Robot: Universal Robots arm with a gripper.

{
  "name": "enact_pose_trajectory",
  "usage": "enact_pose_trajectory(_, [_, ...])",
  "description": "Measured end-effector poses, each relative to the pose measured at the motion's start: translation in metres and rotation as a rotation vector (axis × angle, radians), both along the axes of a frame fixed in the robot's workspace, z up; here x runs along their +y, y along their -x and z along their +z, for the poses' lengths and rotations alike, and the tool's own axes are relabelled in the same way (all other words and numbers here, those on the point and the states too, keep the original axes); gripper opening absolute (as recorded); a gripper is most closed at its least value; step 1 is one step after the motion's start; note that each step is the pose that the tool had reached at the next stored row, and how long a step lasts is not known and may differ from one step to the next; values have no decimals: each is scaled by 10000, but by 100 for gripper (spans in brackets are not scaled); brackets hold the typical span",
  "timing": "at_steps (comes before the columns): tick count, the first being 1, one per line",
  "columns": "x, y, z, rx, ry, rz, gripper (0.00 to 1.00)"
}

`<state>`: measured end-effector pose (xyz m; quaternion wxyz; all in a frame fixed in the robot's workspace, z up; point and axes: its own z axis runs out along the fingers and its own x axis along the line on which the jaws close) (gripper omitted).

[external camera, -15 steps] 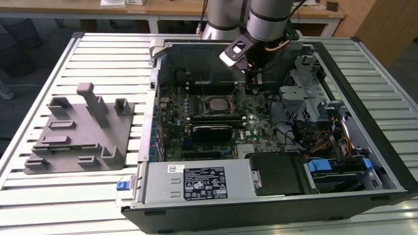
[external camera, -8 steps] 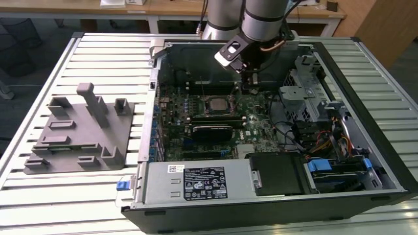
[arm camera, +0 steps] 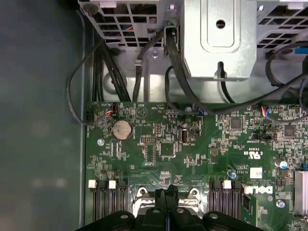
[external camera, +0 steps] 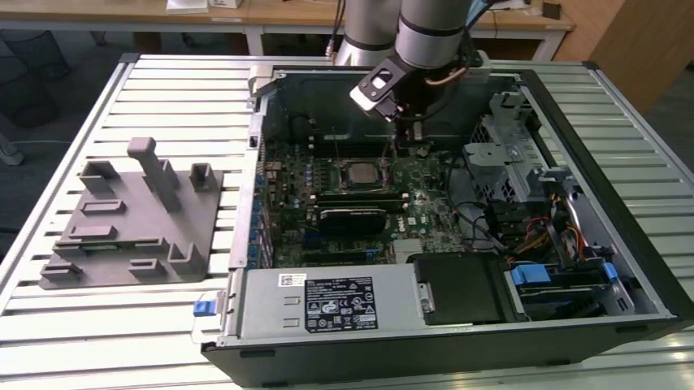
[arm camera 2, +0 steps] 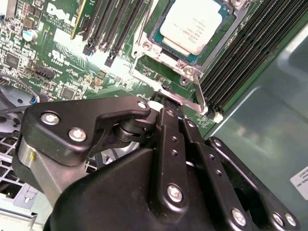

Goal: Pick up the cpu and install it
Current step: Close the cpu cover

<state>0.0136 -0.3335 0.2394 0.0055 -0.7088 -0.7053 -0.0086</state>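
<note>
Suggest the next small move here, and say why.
Probably push the raised socket lever over and down to lock the cpu: the cpu already lies flat in the socket, and the tool, shut and empty, sits low beside the lever.

Reaches down from the exterior view's top edge with the grey arm (external camera: 428, 32), gripper (external camera: 405, 140) pointing straight down. Holds the black fingers (arm camera 2: 166, 126) closed tight against each other, tips meeting in both wrist views.

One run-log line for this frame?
cpu: sitting in socket | gripper: shut, low over motherboard, near socket lever
</note>
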Motion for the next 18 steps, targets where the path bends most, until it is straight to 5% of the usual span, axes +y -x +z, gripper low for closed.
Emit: enact_pose_trajectory(18, [0, 206, -45, 0, -1, -1, 11])
